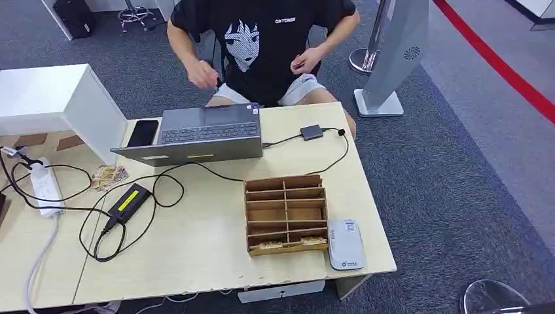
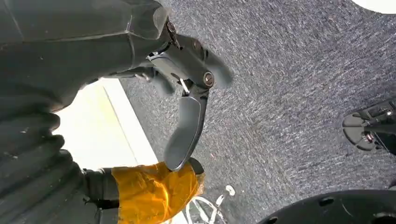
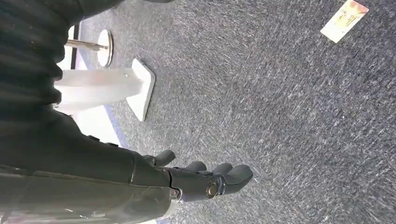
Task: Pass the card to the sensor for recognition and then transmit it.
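On the wooden table [image 1: 209,255] the head view shows, from the left, one white power strip [image 1: 44,188], one small loose pile of patterned cards, one black power adapter with a yellow label [image 1: 129,201], one black phone [image 1: 143,133], one open grey laptop [image 1: 196,134], and one small dark card reader [image 1: 312,132] cabled to the laptop. Nearer the front stands one cardboard organizer [image 1: 286,212] with rows of compartments; its front row holds cards [image 1: 288,244], two bundles side by side, and the other compartments show only cardboard. Just beside its right end lies one white sensor device [image 1: 345,243], flat on the table. One person [image 1: 262,39] sits behind the laptop, both hands raised.

In the left wrist view the left hand [image 2: 187,93] hangs over grey carpet [image 2: 299,93], its fingers loose and apart, holding nothing. In the right wrist view the right hand [image 3: 205,179] hangs likewise, fingers extended side by side, empty. One loose card [image 3: 344,20] lies on the carpet, well apart from that hand.
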